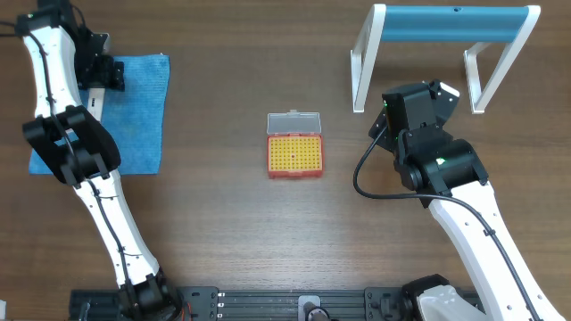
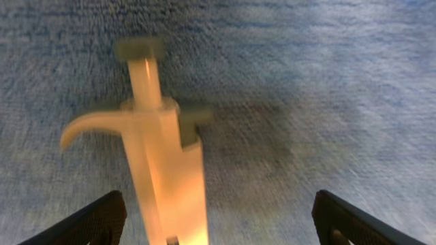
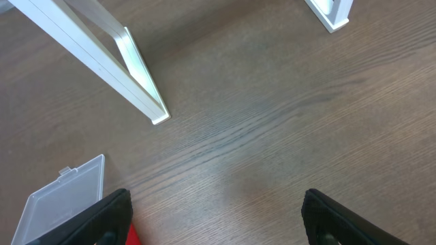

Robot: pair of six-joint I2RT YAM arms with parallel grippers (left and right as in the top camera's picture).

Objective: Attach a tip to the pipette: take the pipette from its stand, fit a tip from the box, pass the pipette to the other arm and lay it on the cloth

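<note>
The pipette point(image 2: 163, 170) lies flat on the cloth point(image 2: 354, 82), which sits at about 9 to 10 o'clock from the box point(image 1: 294, 153) on the desk point(image 1: 294, 241). It rests in the gap between the left fingers point(image 2: 102, 221). Its long axis runs across the way those fingers point, not along it, and its plunger end is the end farther from the wrist. It is off centre in the gap, just beside one finger and well apart from the other. I cannot tell whether it brushes the nearer finger. The tip end is out of frame, so I cannot confirm that a tip is fitted.

The left fingers are spread wide and hold nothing, with the cloth's weave showing between them. Judging from this, the pipette is already laid down and what remains is for the left arm to pull clear. That move depends on the narrow clearance at the nearer finger. A straight lift should leave the pipette lying as it is, while a sideways drift toward that finger could roll or drag it.

The right fingers point(image 3: 340, 221) are also spread and empty. They hang over bare desk at about 3 o'clock from the box, near the feet of the stand point(image 1: 451, 22) and well apart from the cloth. The left arm is by far the nearer to the pipette.
</note>
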